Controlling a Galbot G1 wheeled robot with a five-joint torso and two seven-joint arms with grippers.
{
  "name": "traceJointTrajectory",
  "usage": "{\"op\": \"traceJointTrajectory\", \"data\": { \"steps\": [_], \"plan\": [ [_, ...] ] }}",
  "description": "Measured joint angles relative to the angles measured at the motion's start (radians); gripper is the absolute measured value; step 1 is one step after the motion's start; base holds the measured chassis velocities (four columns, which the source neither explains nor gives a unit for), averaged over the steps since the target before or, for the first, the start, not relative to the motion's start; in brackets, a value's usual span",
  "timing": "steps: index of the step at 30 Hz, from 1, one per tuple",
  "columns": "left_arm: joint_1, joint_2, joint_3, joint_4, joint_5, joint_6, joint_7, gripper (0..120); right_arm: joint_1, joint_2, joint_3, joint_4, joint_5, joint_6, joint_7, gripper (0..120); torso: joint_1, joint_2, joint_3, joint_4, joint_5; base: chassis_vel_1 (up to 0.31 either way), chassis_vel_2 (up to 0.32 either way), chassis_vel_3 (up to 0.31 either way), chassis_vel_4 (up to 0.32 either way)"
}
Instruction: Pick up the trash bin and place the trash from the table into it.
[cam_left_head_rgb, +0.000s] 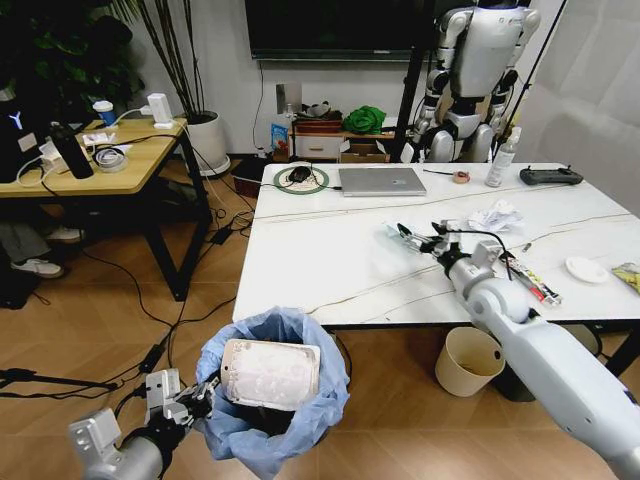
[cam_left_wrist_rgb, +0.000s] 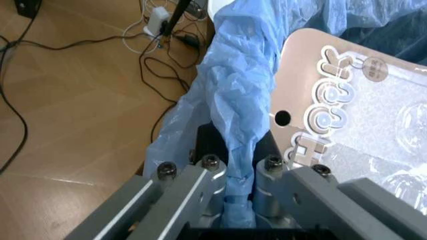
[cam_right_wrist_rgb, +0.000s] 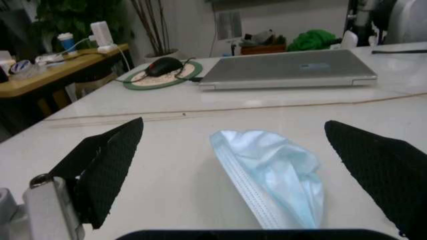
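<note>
L gripper (cam_left_head_rgb: 205, 396) low at 7 o'clock in head view, jaws clenched on the bin's (cam_left_head_rgb: 272, 400) blue bag rim (cam_left_wrist_rgb: 233, 125); wrist view shows the plastic pinched between both fingers (cam_left_wrist_rgb: 200, 175). Bin is held off the tabletop (cam_left_head_rgb: 330, 260), below its near edge, over the wood floor. Flat clear package (cam_left_head_rgb: 270, 373) lies across the bin mouth, card edge w/ printed lettering (cam_left_wrist_rgb: 333, 100) just beside the pinched rim.

R gripper (cam_left_head_rgb: 410, 236) reaches out over the tabletop near centre, jaws released, wide apart, black pads (cam_right_wrist_rgb: 107, 165) on either side of a crumpled light-blue face mask (cam_right_wrist_rgb: 273, 175) lying flat on the top. Not touching it as far as can be told.

Other trash on the tabletop: white tissue wad (cam_left_head_rgb: 497, 216) at about 2 o'clock from R gripper, wrapper (cam_left_head_rgb: 530, 280) beside the R forearm, small white disc (cam_left_head_rgb: 586, 268) and another wrapper (cam_left_head_rgb: 628, 275) at the right edge.

Far side of tabletop: laptop (cam_left_head_rgb: 380, 180), closed; mouse on round pad (cam_left_head_rgb: 299, 177) at its 9 o'clock; black remote (cam_left_head_rgb: 550, 176) at far right. Cream bin (cam_left_head_rgb: 468, 362) on the floor under the tabletop.
</note>
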Motion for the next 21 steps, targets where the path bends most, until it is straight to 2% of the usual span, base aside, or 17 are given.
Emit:
{"op": "traceJointTrajectory", "data": {
  "steps": [5,12,15,16,18,21],
  "plan": [
    [0.000,0.004,-0.001,0.005,-0.003,0.001,0.000,0,0.057,0.021,-0.058,-0.081,-0.001,0.000,-0.029,100,0.000,0.000,0.000,-0.0001,0.0000,0.000,0.000,0.000,0.000],
    [-0.002,0.007,-0.005,0.008,-0.005,0.001,0.000,0,0.073,0.036,-0.082,-0.162,-0.025,0.013,-0.081,100,0.000,0.000,0.000,-0.0002,0.0001,0.000,0.000,0.000,0.000],
    [-0.003,0.008,-0.005,0.010,-0.006,0.001,0.000,0,0.076,0.042,-0.082,-0.190,-0.025,0.019,-0.098,95,0.000,0.000,0.000,-0.0003,0.0001,0.000,0.000,0.000,0.000],
    [-0.004,0.008,-0.005,0.011,-0.006,0.001,0.000,0,0.078,0.044,-0.082,-0.200,-0.025,0.022,-0.104,89,0.000,0.000,0.000,-0.0002,0.0001,0.000,0.000,0.000,0.000],
    [-0.004,0.008,-0.005,0.012,-0.006,0.001,0.000,0,0.079,0.044,-0.082,-0.202,-0.026,0.022,-0.105,89,0.000,0.000,0.000,-0.0003,0.0001,0.000,0.000,0.000,0.000],
    [-0.008,0.009,-0.005,0.016,-0.008,0.001,0.000,0,0.085,0.046,-0.080,-0.216,-0.025,0.026,-0.109,74,0.000,0.000,0.000,-0.0002,0.0000,0.000,0.000,0.000,0.000]
  ]
}}
